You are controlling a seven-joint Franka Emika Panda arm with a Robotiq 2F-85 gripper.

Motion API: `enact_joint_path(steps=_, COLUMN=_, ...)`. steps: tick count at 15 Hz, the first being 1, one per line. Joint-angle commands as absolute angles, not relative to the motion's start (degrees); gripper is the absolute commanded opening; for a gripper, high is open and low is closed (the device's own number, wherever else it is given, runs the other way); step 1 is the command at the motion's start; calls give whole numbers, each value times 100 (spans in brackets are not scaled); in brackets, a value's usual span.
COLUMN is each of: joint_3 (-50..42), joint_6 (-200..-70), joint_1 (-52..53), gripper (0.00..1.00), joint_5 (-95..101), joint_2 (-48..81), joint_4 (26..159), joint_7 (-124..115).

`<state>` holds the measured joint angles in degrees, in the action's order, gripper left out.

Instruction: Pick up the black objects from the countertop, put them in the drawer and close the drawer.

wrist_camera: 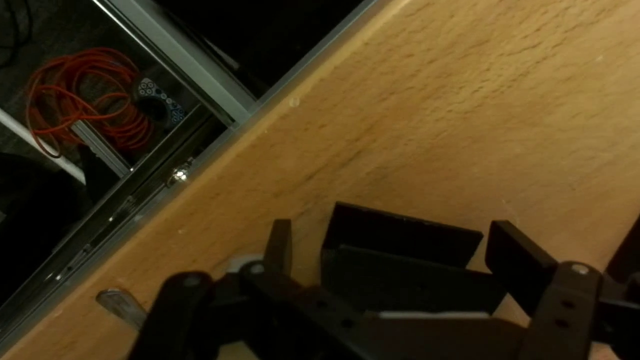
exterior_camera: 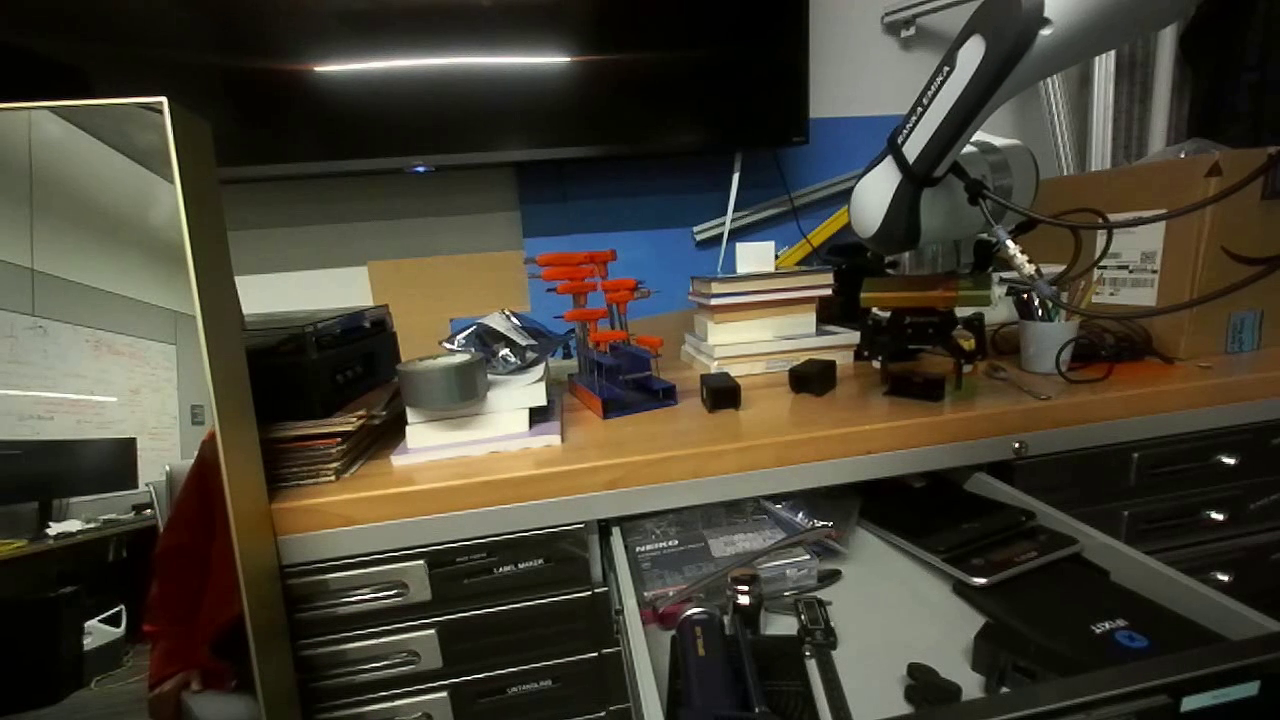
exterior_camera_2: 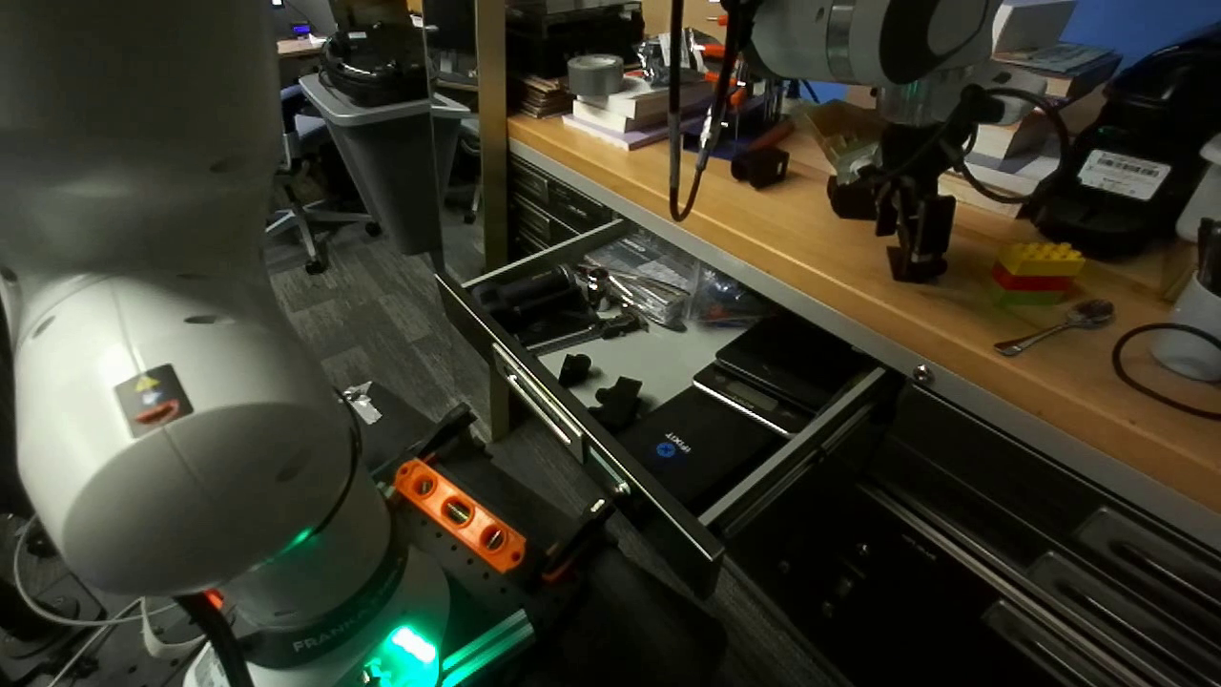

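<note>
While the countertop (exterior_camera: 640, 440) ran along above it, the drawer (exterior_camera_2: 668, 358) stood pulled out, littered with tools (exterior_camera: 817, 622); anything set on top of those could, I judged, stick up and jam it on closing. The gripper (wrist_camera: 392, 240) hung low, its fingers (wrist_camera: 279, 245) spread and gripping nothing. Near it stood a toy-brick stack (exterior_camera_2: 1036, 273), liable to topple if the gripper swung that way. Between the fingers, on the countertop, lay a black block (wrist_camera: 407, 280), off-centre: right by one finger, with a gap at the other. Squeezing from there could, to my eye, push it askew and spoil the hold. Two more black blocks (exterior_camera: 720, 391) sat apart, farther along.
</note>
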<state>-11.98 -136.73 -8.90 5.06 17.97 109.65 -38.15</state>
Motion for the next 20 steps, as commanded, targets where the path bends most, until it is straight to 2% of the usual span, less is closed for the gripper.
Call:
enact_joint_path(steps=1, joint_3=-1220, joint_6=-13759, joint_1=-940, gripper=100, joint_5=95, joint_2=2005, joint_4=10669, joint_7=-3550)
enact_joint_path(steps=20, joint_3=-1375, joint_6=-13693, joint_1=-868, gripper=100, joint_5=-285, joint_2=2596, joint_4=10015, joint_7=-4113)
